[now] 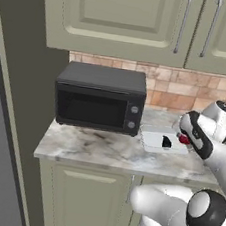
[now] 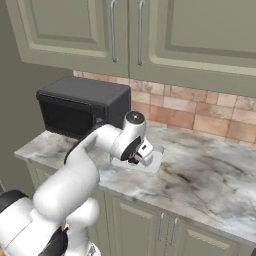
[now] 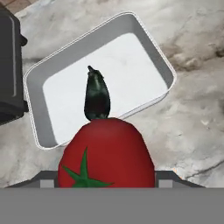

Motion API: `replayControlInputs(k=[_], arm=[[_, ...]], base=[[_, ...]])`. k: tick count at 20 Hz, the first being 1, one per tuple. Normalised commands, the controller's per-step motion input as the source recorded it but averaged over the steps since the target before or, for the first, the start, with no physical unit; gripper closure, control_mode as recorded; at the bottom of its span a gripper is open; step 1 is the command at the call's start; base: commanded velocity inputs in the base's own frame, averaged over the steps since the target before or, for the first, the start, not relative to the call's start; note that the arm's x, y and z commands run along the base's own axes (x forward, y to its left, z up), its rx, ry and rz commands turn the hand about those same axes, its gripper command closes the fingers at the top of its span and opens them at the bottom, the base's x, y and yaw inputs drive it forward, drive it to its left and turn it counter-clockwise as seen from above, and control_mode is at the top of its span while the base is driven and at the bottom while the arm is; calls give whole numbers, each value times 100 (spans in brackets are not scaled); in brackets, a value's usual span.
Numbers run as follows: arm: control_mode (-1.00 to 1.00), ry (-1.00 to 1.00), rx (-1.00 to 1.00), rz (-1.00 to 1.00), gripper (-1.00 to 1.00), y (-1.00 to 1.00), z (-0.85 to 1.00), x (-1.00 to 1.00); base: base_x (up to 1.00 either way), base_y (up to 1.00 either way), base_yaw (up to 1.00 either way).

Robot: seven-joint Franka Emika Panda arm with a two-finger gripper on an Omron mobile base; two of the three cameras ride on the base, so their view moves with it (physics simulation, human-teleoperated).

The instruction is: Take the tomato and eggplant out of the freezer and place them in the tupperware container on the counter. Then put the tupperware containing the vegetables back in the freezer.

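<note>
Hand view: we see the tomato [image 3: 106, 153] clamped in the claw [image 3: 106, 181], jaws spread wide around it, hanging over the counter [image 3: 197, 113] just short of the container [image 3: 37, 107] rim. Container lies ahead of the claw, its long axis running diagonally across this view. Eggplant [image 3: 97, 97] is in the tray already, lying lengthwise, tapered end pointing away from us. We judge the coming move is a short push forward to get past the near rim, then release beside the eggplant. Freezer step is not yet started. Left base view shows tomato [image 1: 183, 139] at the tray's right edge.
</note>
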Motion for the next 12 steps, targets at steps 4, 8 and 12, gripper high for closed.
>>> replayControlInputs(k=[4, 8, 12], arm=[[-100, 8, -2, 16, 100, 18, -24, 100], [-100, 11, 0, 11, 100, 20, -24, 100], [-100, 16, 0, 10, 100, 16, -47, 100]], base=[[0, 0, 0], [0, 0, 0], [0, 0, 0]])
